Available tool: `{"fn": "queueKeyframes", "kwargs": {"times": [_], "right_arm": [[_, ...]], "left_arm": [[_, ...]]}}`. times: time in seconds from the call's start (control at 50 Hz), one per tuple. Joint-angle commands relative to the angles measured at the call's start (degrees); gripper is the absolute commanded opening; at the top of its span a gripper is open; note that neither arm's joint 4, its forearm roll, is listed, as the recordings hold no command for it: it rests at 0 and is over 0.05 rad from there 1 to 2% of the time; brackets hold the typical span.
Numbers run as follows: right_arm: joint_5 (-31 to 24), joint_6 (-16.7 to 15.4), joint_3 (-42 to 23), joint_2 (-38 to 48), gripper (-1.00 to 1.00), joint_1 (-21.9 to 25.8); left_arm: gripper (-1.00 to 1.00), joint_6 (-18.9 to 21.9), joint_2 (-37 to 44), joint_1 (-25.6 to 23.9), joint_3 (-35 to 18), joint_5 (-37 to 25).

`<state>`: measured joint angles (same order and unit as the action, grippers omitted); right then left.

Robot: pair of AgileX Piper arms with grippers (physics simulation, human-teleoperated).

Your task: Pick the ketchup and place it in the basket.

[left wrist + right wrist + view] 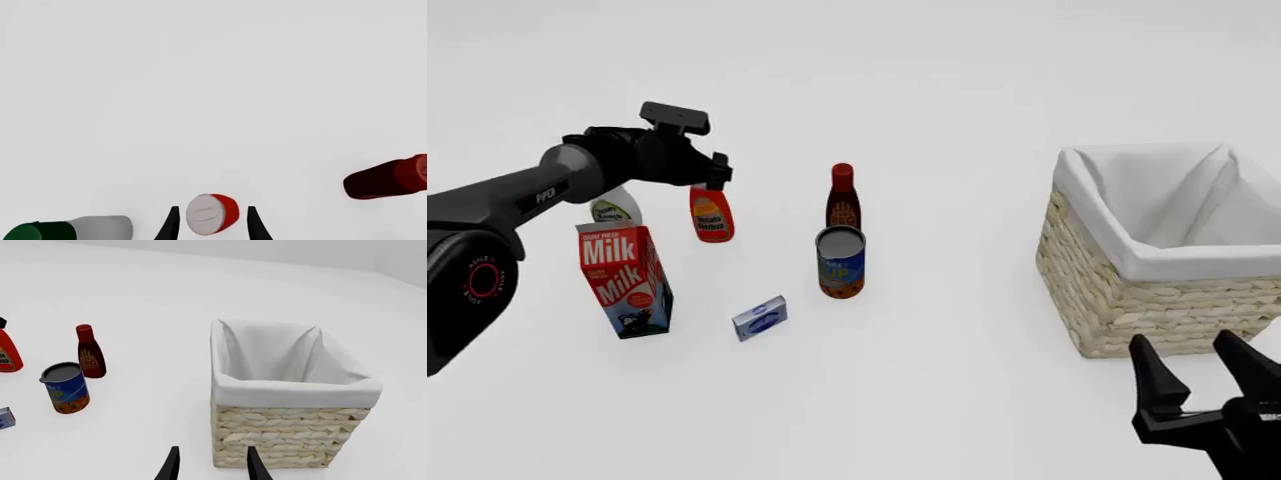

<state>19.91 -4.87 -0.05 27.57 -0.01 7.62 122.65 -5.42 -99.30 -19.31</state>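
Note:
The ketchup, a bright red bottle with a yellow-orange label, stands upright at the table's left. Its pale cap is at my left gripper. In the left wrist view the ketchup is seen from above its cap, between the two fingers of the left gripper, which is open with a small gap on each side. The ketchup also shows at the right wrist view's edge. The wicker basket with white lining stands at the right. My right gripper hangs open in front of the basket, holding nothing.
A milk carton and a white bottle with a green cap stand left of the ketchup. A slim dark red bottle, a tin can and a small blue box sit between the ketchup and the basket.

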Motion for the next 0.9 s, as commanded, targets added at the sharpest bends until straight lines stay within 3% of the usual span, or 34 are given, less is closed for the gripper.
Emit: {"fn": "queueKeyframes", "kwargs": {"times": [0.02, 0.38, 0.4, 0.72, 0.9], "right_arm": [[0.73, -0.01, 0.0, 1.01, 1.0, 0.03], [2.29, -0.18, 0.04, 2.94, 1.0, 0.04], [2.27, -0.22, -0.01, 2.99, 1.0, 0.07], [0.78, -0.23, -0.01, 1.04, 1.0, 0.15], [-0.94, -0.21, -0.01, -1.32, 1.0, 0.16]], "left_arm": [[1.0, -0.38, 1.19, 0.3, 0.01, 0.51], [1.0, -1.29, 2.87, 0.82, 0.16, 1.09], [-1.0, -1.16, 2.76, 0.77, 0.32, 1.26], [-1.0, -0.76, -2.6, 0.19, 2.39, 2.44], [-1.0, -1.15, -6.11, -0.37, 0.4, -0.35]]}}
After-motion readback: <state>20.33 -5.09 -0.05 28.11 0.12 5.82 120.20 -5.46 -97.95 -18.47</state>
